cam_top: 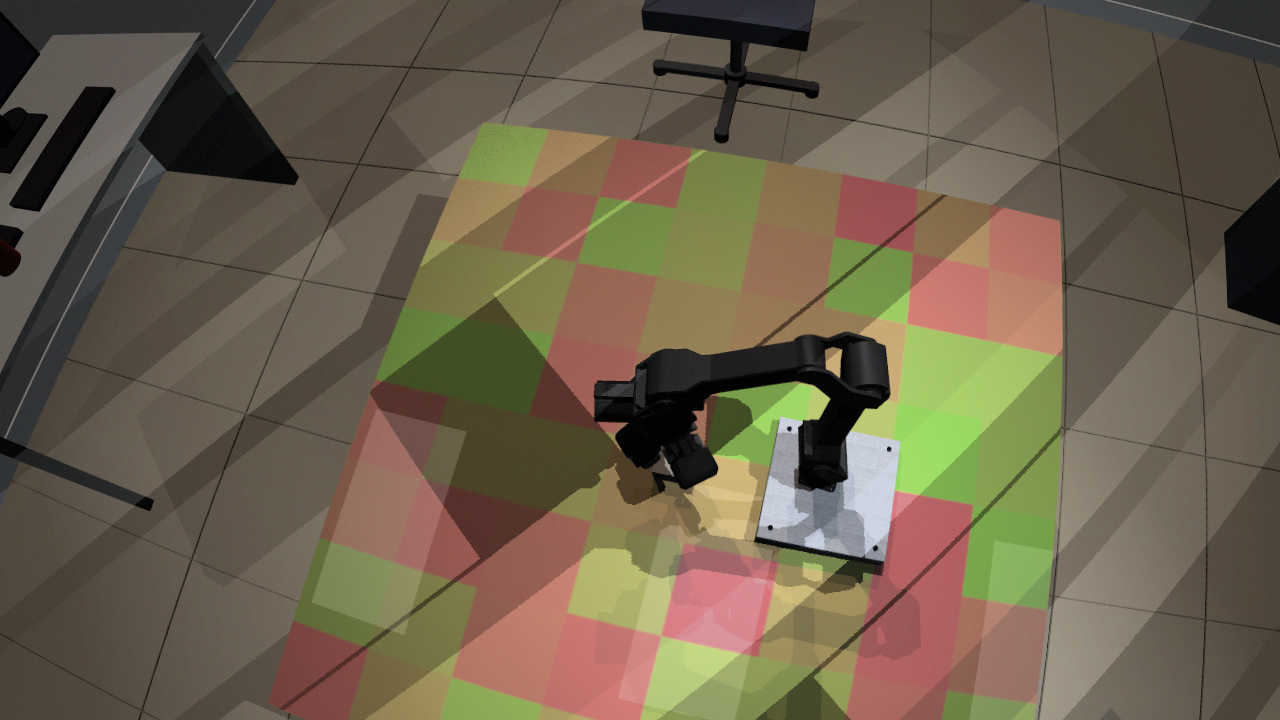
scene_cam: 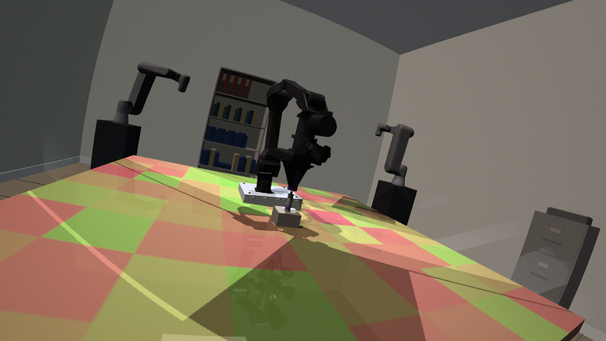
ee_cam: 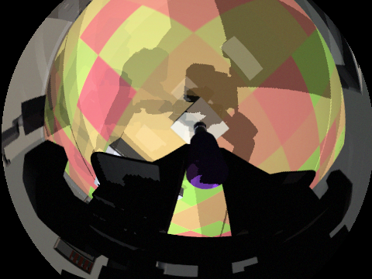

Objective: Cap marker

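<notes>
The pale holder block (scene_cam: 286,218) (ee_cam: 181,126) stands on the table, with the grey marker (scene_cam: 289,201) (ee_cam: 200,125) upright in it, tip up. My gripper (scene_cam: 294,178) (ee_cam: 204,149) is shut on the dark purple cap (scene_cam: 292,187) (ee_cam: 207,167) and points down above the block. In the exterior view the cap's lower end is just above the marker's tip, with little or no gap. In the wrist view the tip shows just past the cap's far end. Whether they touch cannot be told. In the top view the arm hides block, marker and cap.
The arm's metal base plate (cam_top: 778,510) (scene_cam: 250,197) lies close beside the holder block. The table (cam_top: 528,617) has a coloured check pattern with dark shadows across it. A chair (cam_top: 729,22) and a desk (cam_top: 116,80) stand off the table.
</notes>
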{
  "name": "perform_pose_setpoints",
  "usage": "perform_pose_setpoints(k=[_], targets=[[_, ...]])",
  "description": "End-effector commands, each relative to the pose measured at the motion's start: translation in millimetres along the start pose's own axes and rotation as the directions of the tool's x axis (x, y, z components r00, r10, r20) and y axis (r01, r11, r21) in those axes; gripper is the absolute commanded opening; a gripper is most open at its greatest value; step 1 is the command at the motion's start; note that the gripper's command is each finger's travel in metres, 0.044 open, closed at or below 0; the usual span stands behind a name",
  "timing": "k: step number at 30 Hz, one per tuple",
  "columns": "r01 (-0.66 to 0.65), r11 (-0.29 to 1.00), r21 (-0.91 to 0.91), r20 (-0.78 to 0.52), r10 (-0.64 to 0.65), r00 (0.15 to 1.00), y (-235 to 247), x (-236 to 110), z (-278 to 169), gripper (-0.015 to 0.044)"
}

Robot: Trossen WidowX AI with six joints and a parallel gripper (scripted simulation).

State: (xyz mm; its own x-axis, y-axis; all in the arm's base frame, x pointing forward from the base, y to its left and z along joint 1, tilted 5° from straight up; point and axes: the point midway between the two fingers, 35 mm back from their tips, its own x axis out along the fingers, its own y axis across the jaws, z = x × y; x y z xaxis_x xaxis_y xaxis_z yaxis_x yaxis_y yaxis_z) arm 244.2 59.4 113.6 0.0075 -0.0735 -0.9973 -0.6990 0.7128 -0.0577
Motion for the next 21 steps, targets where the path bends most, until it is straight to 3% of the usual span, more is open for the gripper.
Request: perform_pose_setpoints(k=[1,21], targets=[[-0.002,1.0,0.0,0.001,0.002,1.0,0,7,0,0.0],[-0.002,1.0,0.0,0.0,0.002,1.0,1,39,0,0.0]])
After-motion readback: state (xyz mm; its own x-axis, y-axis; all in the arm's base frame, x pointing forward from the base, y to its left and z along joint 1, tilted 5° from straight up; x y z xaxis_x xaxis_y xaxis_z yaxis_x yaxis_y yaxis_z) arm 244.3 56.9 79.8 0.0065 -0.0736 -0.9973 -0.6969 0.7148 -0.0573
